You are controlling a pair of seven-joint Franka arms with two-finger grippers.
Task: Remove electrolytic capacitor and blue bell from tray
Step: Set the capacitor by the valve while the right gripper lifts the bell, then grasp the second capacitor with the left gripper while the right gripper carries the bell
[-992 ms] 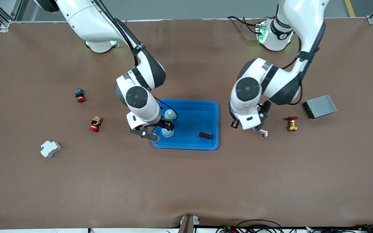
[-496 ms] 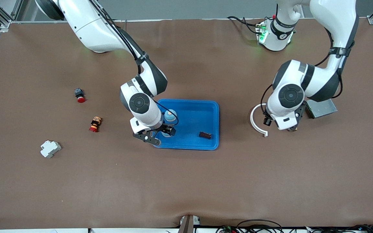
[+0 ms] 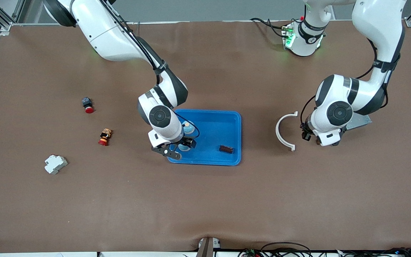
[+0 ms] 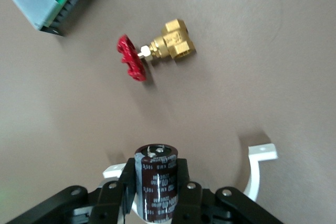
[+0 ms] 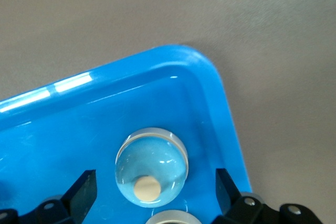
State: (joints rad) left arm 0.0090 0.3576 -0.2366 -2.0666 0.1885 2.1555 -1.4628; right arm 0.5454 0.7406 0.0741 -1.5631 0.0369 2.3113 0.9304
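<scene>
Brown matting covers the bench (image 3: 205, 200), with a blue tray (image 3: 234, 117) at its middle. Over the tray's corner toward the right arm's end, the right hand (image 3: 181, 147) hangs released, fingers spread either side of a pale blue bell (image 5: 151, 167) standing in the tray. Toward the left arm's end, the left hand (image 4: 156, 195) is clenched on a dark capacitor (image 4: 156, 179), over the bench near a brass valve (image 4: 157, 50) and a white curved clip (image 3: 283, 131).
</scene>
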